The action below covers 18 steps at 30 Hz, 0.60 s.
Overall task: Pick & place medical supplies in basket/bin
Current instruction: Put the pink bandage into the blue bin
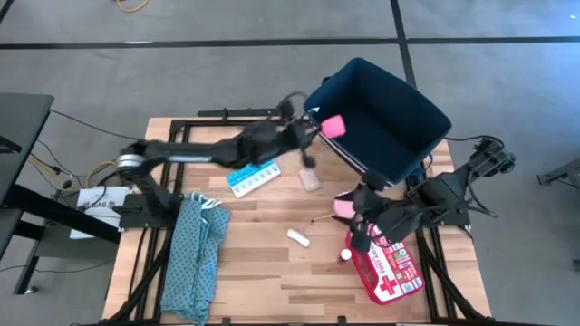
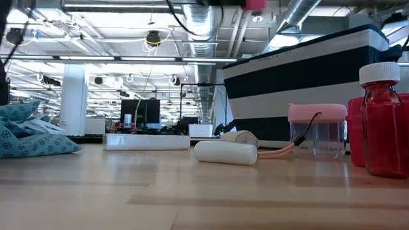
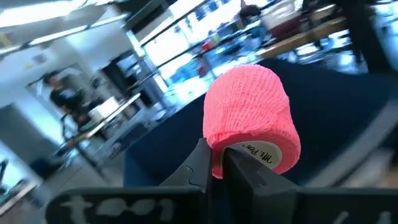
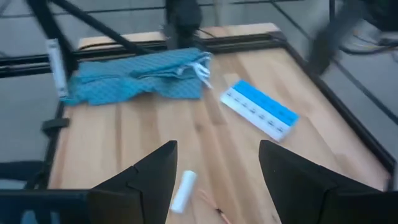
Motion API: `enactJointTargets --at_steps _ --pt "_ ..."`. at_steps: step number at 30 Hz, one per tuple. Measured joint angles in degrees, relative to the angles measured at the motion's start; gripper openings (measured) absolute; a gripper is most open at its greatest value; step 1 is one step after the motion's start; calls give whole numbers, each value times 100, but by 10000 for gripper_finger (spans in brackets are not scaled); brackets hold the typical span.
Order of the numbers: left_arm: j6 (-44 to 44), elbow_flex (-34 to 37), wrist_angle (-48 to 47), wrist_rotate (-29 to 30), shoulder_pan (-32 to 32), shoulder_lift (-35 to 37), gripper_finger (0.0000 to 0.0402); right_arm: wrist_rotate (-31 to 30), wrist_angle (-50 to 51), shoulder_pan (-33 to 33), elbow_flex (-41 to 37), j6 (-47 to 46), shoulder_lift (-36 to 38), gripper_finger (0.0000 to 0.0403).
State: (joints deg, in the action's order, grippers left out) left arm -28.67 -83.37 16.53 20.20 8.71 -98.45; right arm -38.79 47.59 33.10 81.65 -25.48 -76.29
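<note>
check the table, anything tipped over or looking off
The navy bin stands out: it sits upright but turned at an angle at the table's far right corner. The left gripper holds the pink tape roll at its rim. Nothing looks spilled or damaged.

Grey floor (image 1: 507, 54) around table; exposed ducts (image 2: 307, 13), ceiling lights overhead (open workshop hall), monitors (image 2: 142, 112) behind.

I count one navy bin (image 1: 381, 118), one pink tape roll (image 1: 333, 125), one blue pill organizer (image 1: 253, 177), one beige bandage roll (image 1: 310, 180), one white stick (image 1: 298, 237), one first aid pouch (image 1: 391, 272), one teal cloth (image 1: 195, 254), and two arms.
</note>
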Motion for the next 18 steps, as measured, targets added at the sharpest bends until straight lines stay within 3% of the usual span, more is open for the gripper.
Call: enactJointTargets --at_steps 4,8,13,18 --pt "443 -849 -168 -584 583 -1096 6 -203 801 50 -4 -787 16 220" --pt "289 -1627 -622 -572 871 -1926 10 -186 1678 193 -4 -1845 17 220" --pt "60 -2523 -1266 -915 1025 -2371 45 -179 2857 355 -4 -2914 15 220" --pt "-9 -2888 -2108 -1220 1050 -2356 96 -177 3510 363 -5 -3589 15 220"
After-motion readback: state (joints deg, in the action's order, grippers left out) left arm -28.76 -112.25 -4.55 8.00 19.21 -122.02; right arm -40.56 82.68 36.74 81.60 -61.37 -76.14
